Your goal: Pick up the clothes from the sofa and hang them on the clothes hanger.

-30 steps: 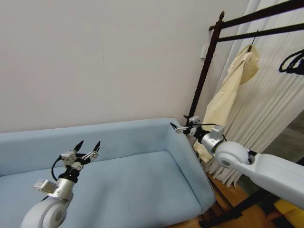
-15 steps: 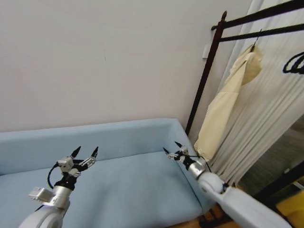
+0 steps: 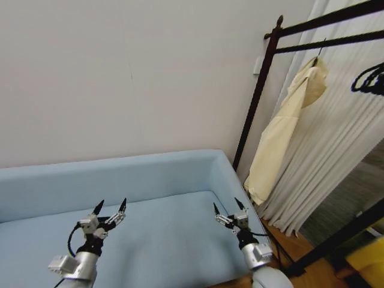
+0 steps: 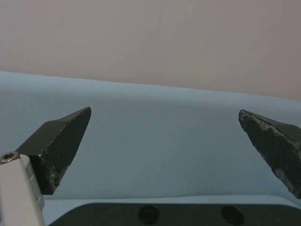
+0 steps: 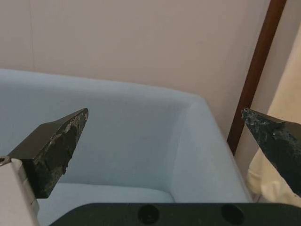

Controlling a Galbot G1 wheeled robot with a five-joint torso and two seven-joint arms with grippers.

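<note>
A cream garment [image 3: 282, 132] hangs from a hanger on the dark wooden clothes rack [image 3: 258, 90] to the right of the light blue sofa [image 3: 162, 180]. The same cream garment [image 5: 277, 155] shows beside the rack post [image 5: 256, 70] in the right wrist view. My left gripper [image 3: 111, 208] is open and empty above the sofa seat on the left. My right gripper [image 3: 230, 212] is open and empty above the seat near the sofa's right arm. No clothes lie on the visible part of the sofa [image 4: 155, 150].
A bare wall [image 3: 120, 72] rises behind the sofa. White pleated curtains [image 3: 342, 138] hang behind the rack, and a black hanger [image 3: 369, 78] hangs at the far right. Wooden floor [image 3: 288, 240] lies to the sofa's right, with a yellow object [image 3: 366, 264] in the corner.
My right arm has drawn back from near the garment and lowered, so its gripper now sits low over the sofa seat. My left gripper has dropped slightly.
</note>
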